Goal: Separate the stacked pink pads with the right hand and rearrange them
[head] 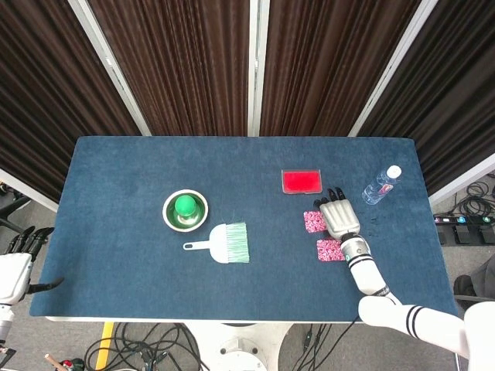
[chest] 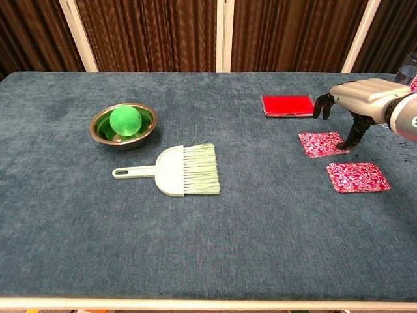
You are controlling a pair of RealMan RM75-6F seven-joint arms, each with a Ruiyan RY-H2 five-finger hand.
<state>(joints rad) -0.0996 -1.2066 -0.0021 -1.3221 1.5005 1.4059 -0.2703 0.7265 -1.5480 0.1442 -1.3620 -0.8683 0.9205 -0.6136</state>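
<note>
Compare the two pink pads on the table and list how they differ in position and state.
The farther pink pad lies nearer the red tray, with the right hand above it and a fingertip at its right edge; the nearer pink pad lies closer to the table's front edge, with no hand over it. In the chest view the nearer pad also sits further right. Both lie flat on the blue cloth, apart, with the same pink-and-white pattern.

Far pad: I see one pink pad with a red-white pattern, lying flat on the blue table, below the red tray.
Near pad: the second pink pad lies flat too, closer to me and more right.
Relation: the two are apart, not stacked.
</note>
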